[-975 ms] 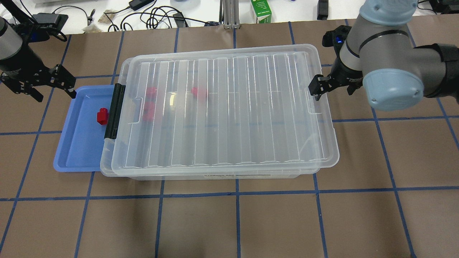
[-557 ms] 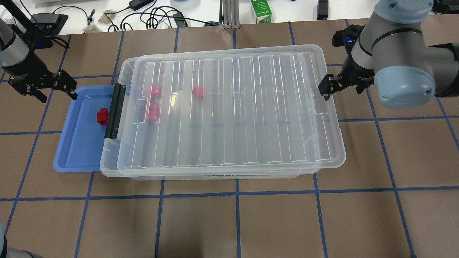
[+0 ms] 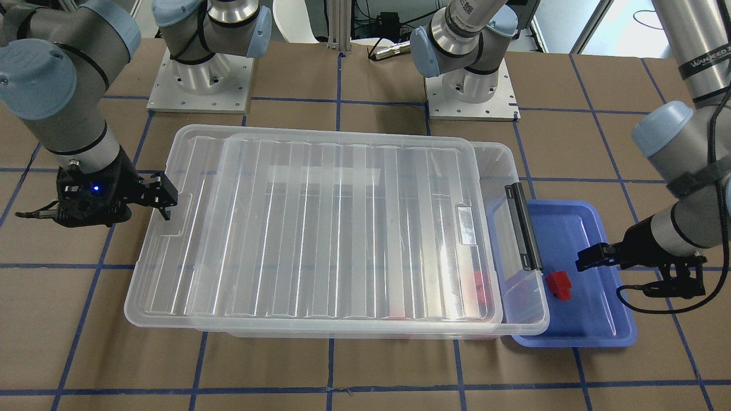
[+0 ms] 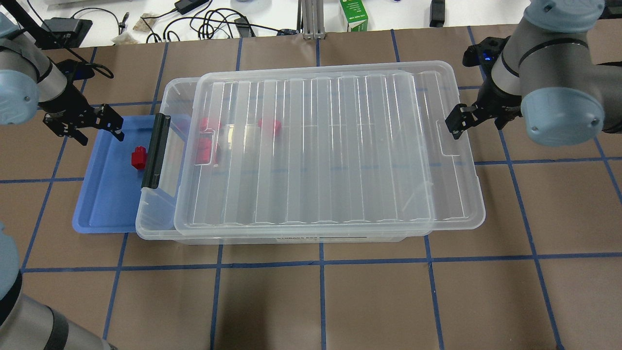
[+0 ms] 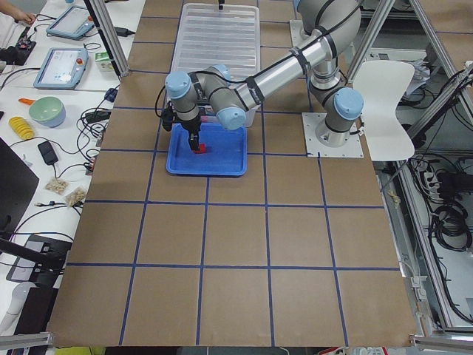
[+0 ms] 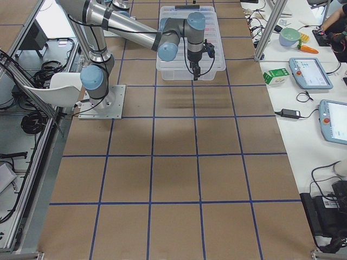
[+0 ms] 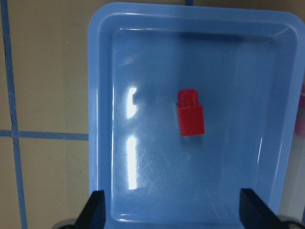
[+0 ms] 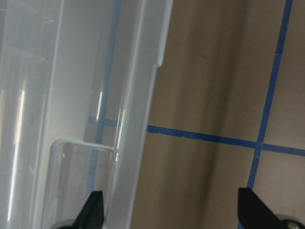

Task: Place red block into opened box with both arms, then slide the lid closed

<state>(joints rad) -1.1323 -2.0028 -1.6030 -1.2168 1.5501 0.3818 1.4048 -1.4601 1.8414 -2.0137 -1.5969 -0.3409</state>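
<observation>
A red block [image 4: 139, 157] [image 7: 190, 114] lies in the blue tray [image 4: 104, 204], left of the box [image 4: 167, 97]. My left gripper [image 4: 99, 133] [image 7: 174, 212] hovers open above the tray's far left corner, the block ahead of its fingers. The clear ribbed lid [image 4: 316, 146] [image 3: 342, 228] rests on the box, shifted right so a strip by the black clip [image 4: 155, 150] is uncovered. Three more red blocks [image 4: 269, 125] show through the lid. My right gripper [image 4: 474, 125] [image 8: 174, 212] stands open astride the lid's right rim, one finger at the notch.
The lid overhangs the box's right end above the brown, blue-taped table [image 4: 340, 301]. A green carton [image 4: 354, 14] and cables [image 4: 209, 24] lie beyond the far edge. Both arm bases [image 3: 200, 80] stand on the near side of the box.
The lid has slid to the right along with my right gripper, uncovering more of the box's left end. My left gripper has moved right, over the blue tray's corner.
</observation>
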